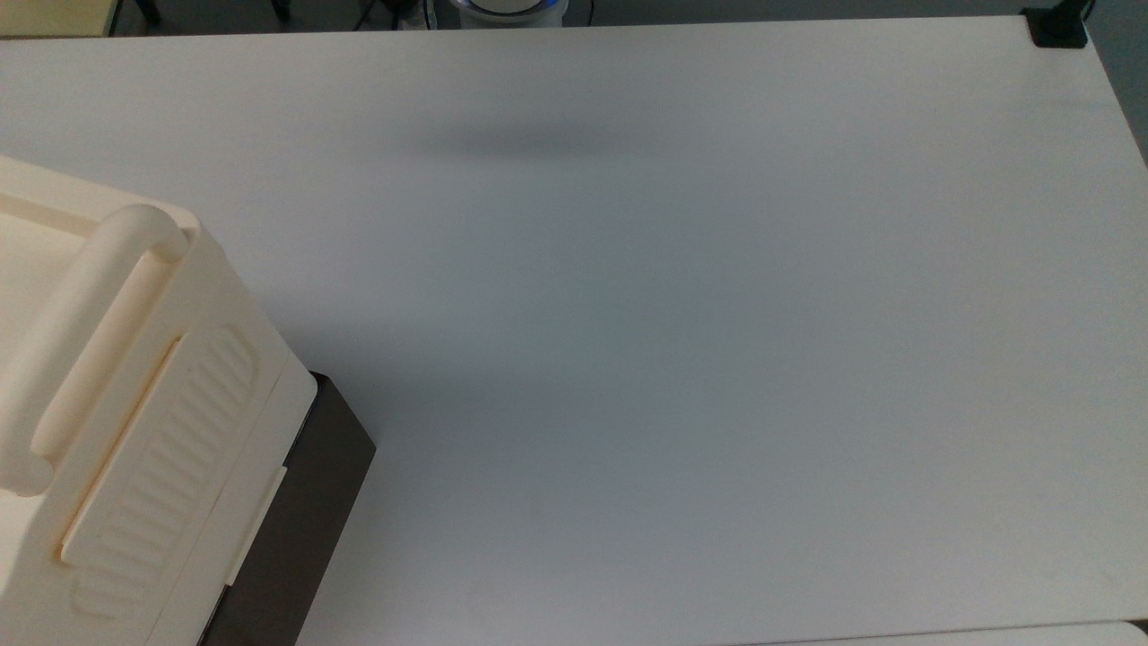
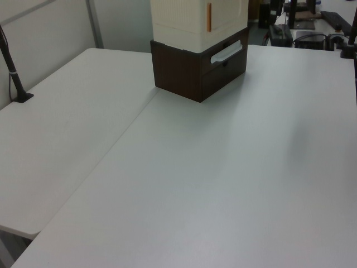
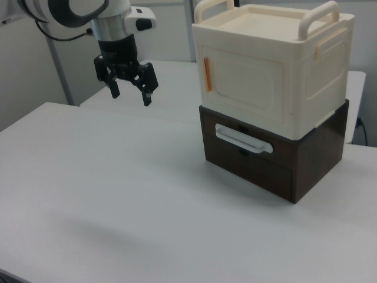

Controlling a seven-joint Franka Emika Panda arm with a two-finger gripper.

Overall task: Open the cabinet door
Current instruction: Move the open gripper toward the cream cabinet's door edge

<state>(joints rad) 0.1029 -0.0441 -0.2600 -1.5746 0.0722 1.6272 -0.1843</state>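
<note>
The cream box-shaped cabinet (image 3: 271,71) stands on a dark brown drawer base (image 3: 277,159). Its cabinet door (image 3: 253,91) is the flat front panel with a thin orange tab (image 3: 206,73) at the right view's left edge, and it lies flush with the box. My gripper (image 3: 131,96) hangs open in the air well off to the right view's left of the door, at about the door's height, with nothing between its black fingers (image 3: 147,94). The cabinet (image 2: 198,17) also stands at the far end of the table in the left view and at the lower left (image 1: 215,296) in the top view.
The white table (image 1: 682,341) spreads wide and bare beside the cabinet. The brown base has a pale drawer handle (image 3: 242,138) under the door. A black post (image 2: 12,72) is clamped at the left view's left table edge. A black clamp (image 1: 1056,29) sits on the top view's far right corner.
</note>
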